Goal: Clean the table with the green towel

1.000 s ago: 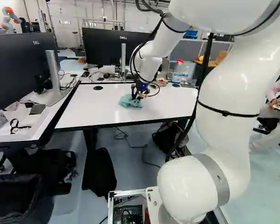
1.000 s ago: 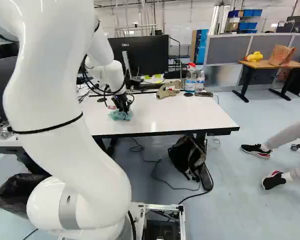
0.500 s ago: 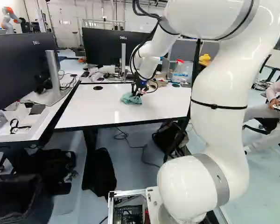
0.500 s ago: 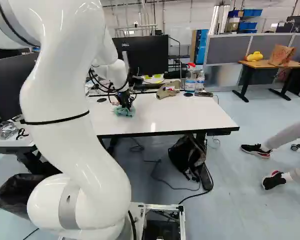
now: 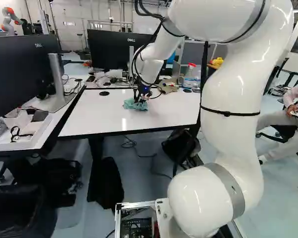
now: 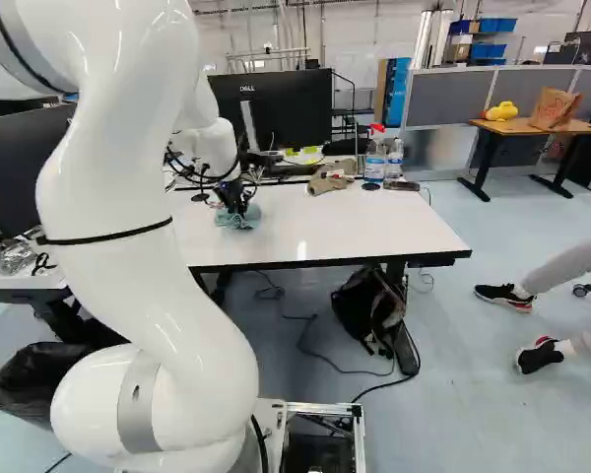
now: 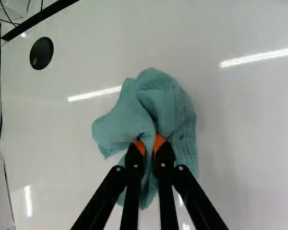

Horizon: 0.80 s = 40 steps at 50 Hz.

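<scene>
Left base view: the claw (image 5: 141,98) grips the green towel (image 5: 131,104) on the table (image 5: 89,115)

Arm (image 5: 233,89): glossy white, fat rounded segments, grey band (image 5: 231,189) low down, narrow black strap (image 5: 228,113) midway. Black cables (image 5: 148,14) looped outside. Small blue patch (image 5: 145,89) near wrist. Fingers (image 6: 237,204) black, orange pads (image 7: 160,142), small pale screws (image 7: 181,168).

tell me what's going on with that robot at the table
The white robot arm is working at the white table, apparently to wipe it. Its gripper is shut on a bunched-up green towel, which rests on the tabletop. A spray bottle and a crumpled brown cloth sit near the table's far edge, away from the towel.
</scene>
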{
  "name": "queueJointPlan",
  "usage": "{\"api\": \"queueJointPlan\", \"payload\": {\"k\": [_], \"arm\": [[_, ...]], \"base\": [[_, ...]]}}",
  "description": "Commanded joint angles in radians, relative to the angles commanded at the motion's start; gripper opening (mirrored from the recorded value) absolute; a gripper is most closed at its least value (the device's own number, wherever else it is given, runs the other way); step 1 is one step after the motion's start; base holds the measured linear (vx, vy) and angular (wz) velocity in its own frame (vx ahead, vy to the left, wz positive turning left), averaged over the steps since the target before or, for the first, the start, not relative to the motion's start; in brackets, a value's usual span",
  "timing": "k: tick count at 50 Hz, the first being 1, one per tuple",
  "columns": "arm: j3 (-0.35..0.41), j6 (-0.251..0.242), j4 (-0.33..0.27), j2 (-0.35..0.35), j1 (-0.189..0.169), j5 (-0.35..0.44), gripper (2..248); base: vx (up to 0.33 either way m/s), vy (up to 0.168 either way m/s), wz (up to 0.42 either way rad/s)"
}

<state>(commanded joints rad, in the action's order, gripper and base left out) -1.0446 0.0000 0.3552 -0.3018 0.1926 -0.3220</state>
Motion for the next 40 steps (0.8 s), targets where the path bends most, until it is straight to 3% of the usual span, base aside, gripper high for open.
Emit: {"api": "queueJointPlan", "payload": {"k": [40], "arm": [[0.175, 0.000, 0.000, 0.147, 0.080, 0.000, 41]], "base": [[0.000, 0.000, 0.000]]}}
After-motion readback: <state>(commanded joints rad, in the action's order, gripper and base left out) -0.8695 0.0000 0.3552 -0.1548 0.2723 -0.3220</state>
